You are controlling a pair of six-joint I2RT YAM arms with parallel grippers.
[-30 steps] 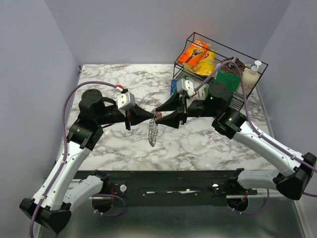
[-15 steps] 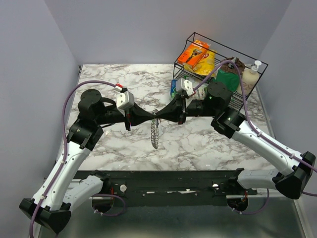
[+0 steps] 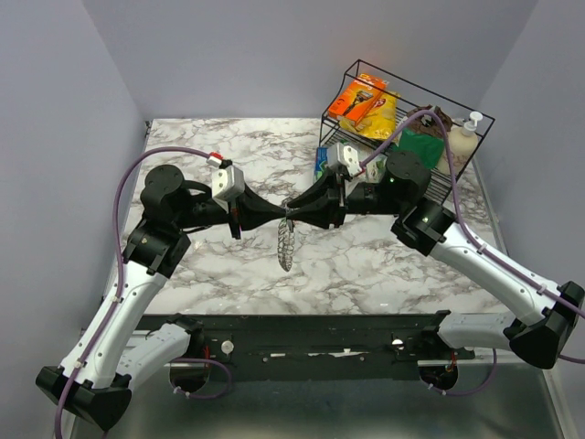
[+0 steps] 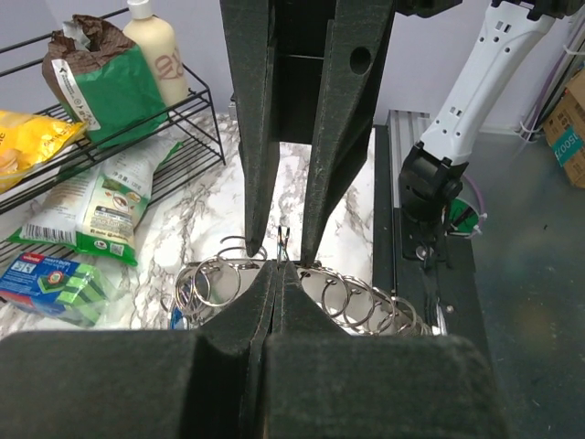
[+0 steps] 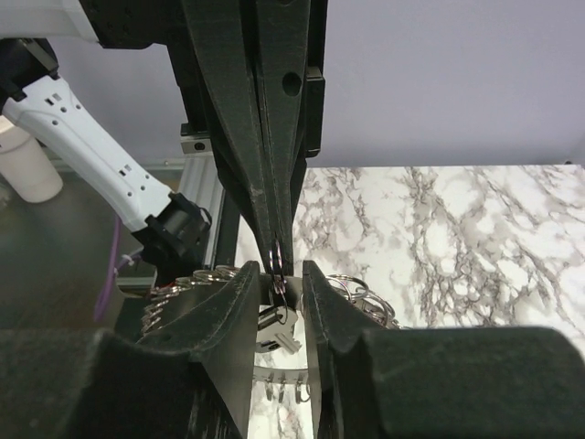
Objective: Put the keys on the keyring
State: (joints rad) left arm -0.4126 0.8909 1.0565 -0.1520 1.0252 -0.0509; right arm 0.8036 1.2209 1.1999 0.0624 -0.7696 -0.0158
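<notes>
Marble table lies below the work, which goes on in mid-air over its middle. The keyring hangs straight down from the tips of the left gripper, a thick bunch of silver clear of the tabletop. That gripper's fingers are pressed together on the wire at the very top of the loop. From the right wrist, some of the keys dangle just under the pinch, along with a row of small rings fanned out to either side of it.

The right gripper meets the left one tip to tip from the opposite side. Its fingers stand apart and straddle the left fingertips and the wire. I cannot make out anything clamped between them. Beyond the right gripper's wrist, well away from the ring, a wire rack holds packets and a bottle.

This looks like the threading step itself, with one arm steadying the ring while the other works a key along the wire. Next, the right fingers would likely need to close on one key's head just beside the left pinch. The wire there is thin and crowded, so the aim must be fine. The left grip must not slacken, or the whole bunch will swing or drop.
</notes>
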